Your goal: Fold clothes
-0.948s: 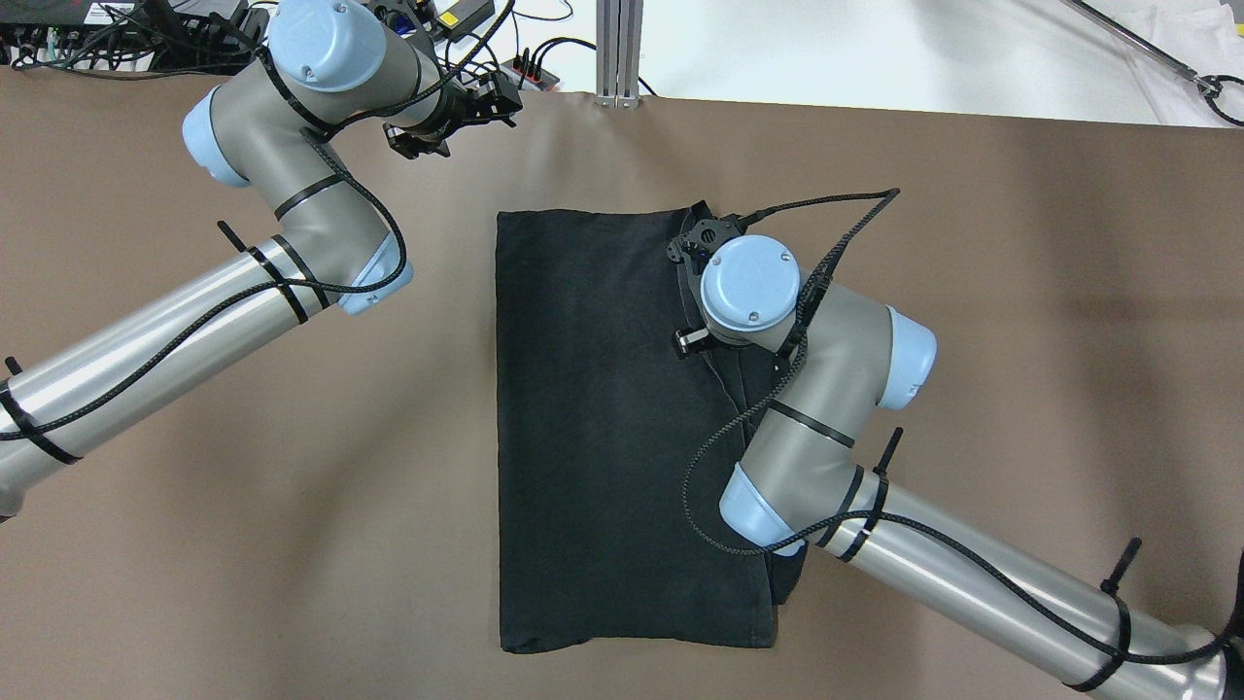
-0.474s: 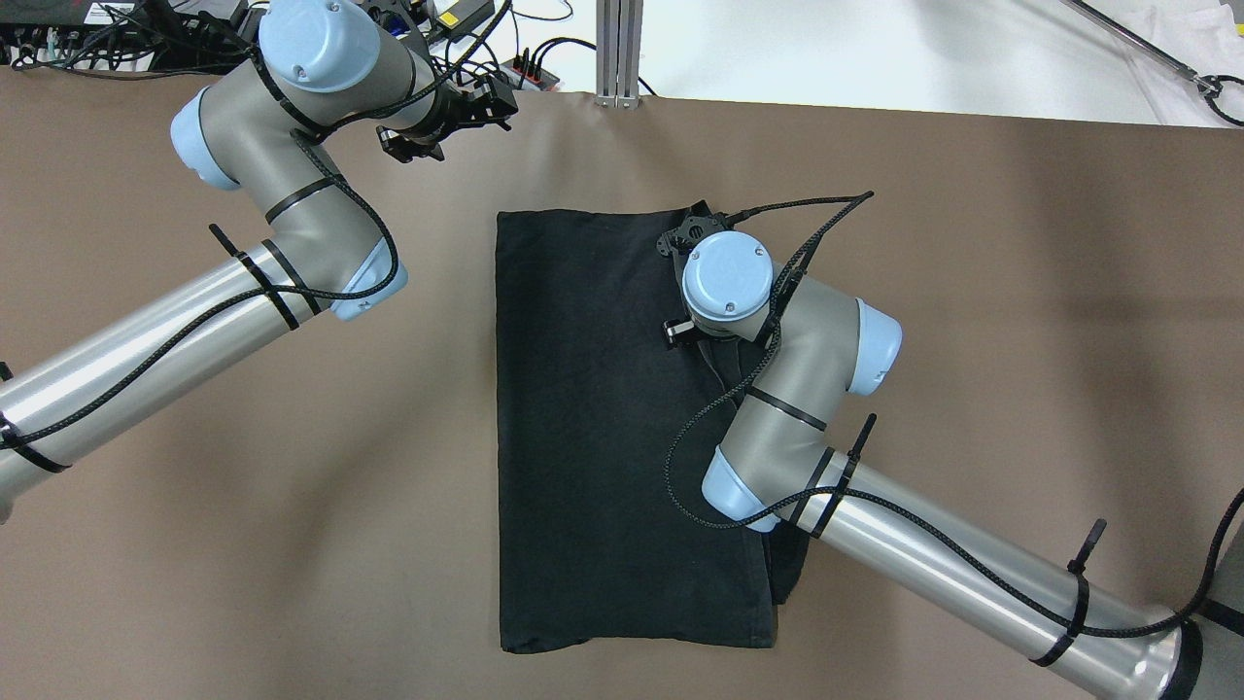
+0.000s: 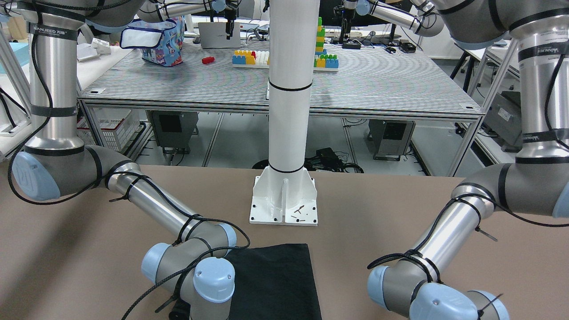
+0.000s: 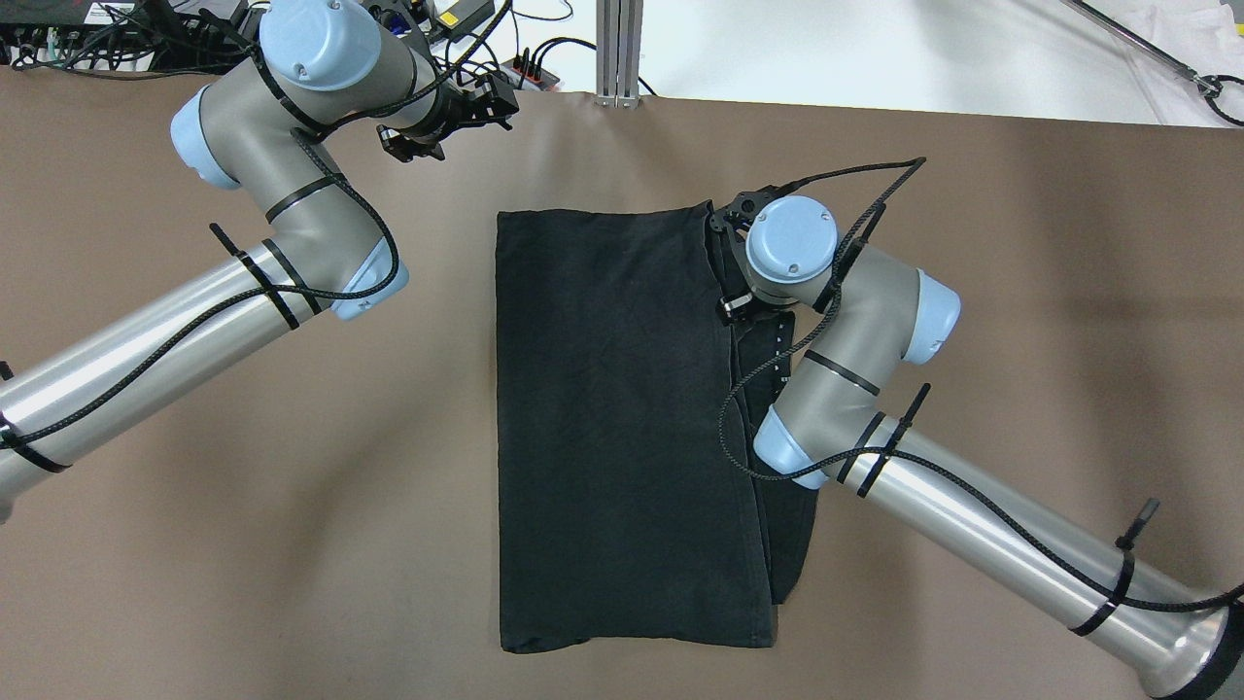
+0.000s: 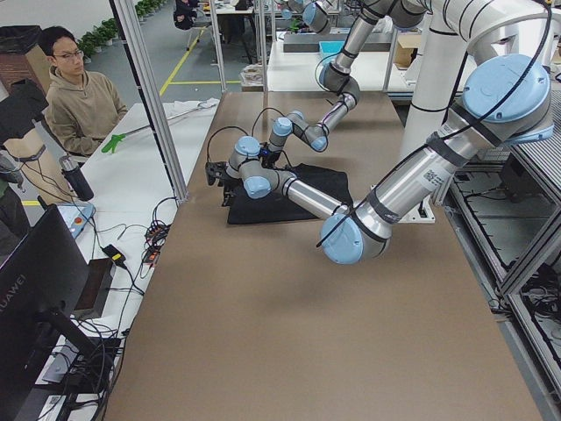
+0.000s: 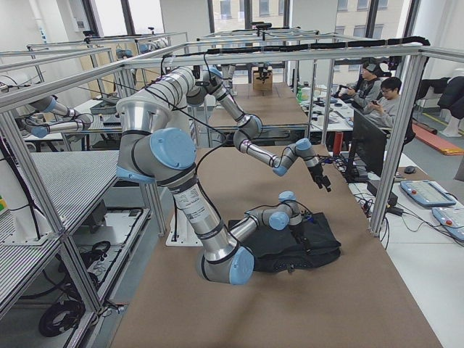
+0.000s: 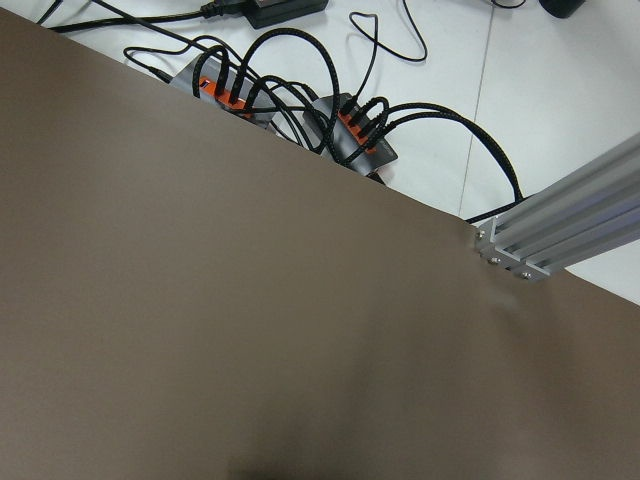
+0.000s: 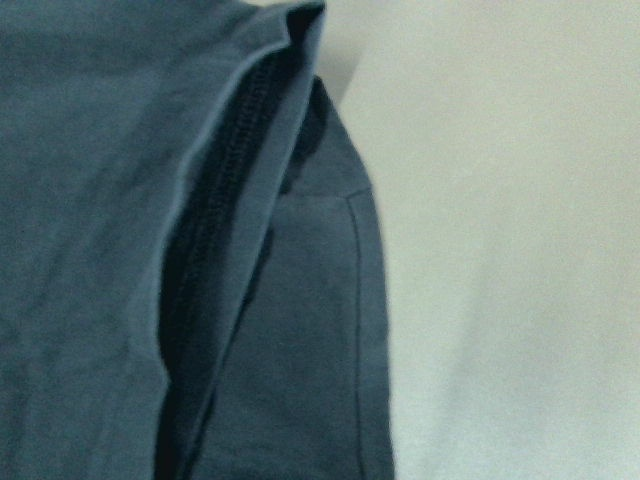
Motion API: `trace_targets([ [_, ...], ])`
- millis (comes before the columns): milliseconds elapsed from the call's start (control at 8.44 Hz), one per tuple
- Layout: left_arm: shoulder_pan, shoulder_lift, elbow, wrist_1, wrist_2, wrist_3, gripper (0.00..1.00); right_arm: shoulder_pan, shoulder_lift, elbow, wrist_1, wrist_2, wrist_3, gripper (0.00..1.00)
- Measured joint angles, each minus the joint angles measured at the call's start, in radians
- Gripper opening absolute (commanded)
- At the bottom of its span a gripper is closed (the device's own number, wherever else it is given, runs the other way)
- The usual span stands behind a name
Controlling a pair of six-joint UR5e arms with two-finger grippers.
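Note:
The black garment (image 4: 622,428) lies flat on the brown table (image 4: 243,506), folded into a tall rectangle with a narrower under layer showing along its right edge. It also shows in the front view (image 3: 275,280). My right gripper (image 4: 736,212) hangs over the garment's far right corner, mostly hidden under its wrist; it is open. The right wrist view shows only the folded hem edge (image 8: 230,200) and bare table, with no fingers. My left gripper (image 4: 442,122) is off the garment, above the table's far left edge; it is open.
The white pillar's base (image 3: 284,200) stands at the table's robot side, behind the garment. Power strips with cables (image 7: 340,130) and an aluminium post (image 4: 618,49) sit just past the far edge. An operator (image 5: 79,96) sits beyond that edge.
My right wrist first shifted slightly left, then moved right and toward the far edge, off the garment's top layer. More of the under layer shows. The left arm barely moved.

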Motion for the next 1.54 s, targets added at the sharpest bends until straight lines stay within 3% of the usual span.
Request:
trace_targets([
  [237, 0.0, 0.001, -0.002, 0.0, 0.001, 0.0, 1.0, 0.023, -0.025, 0.004, 0.032, 0.031, 0.001, 0.95],
  [474, 0.0, 0.002, -0.003, 0.0, 0.0, -0.001, 1.0, 0.024, -0.026, 0.064, 0.037, 0.073, 0.172, 0.95],
  [948, 0.003, -0.002, -0.003, 0.0, 0.001, -0.005, 1.0, -0.122, -0.269, 0.504, 0.04, 0.092, 0.786, 0.95],
  [1067, 0.004, -0.003, -0.003, 0.0, 0.001, -0.005, 1.0, -0.169, -0.321, 0.589, 0.041, 0.059, 0.923, 0.94],
  [1304, 0.004, -0.004, -0.003, 0.0, 0.003, -0.01, 1.0, -0.296, -0.424, 0.724, 0.041, -0.076, 1.117, 0.75],
  [1541, 0.004, -0.005, -0.003, 0.0, 0.006, -0.031, 1.0, -0.4, -0.515, 0.77, 0.04, -0.166, 1.249, 0.7],
])
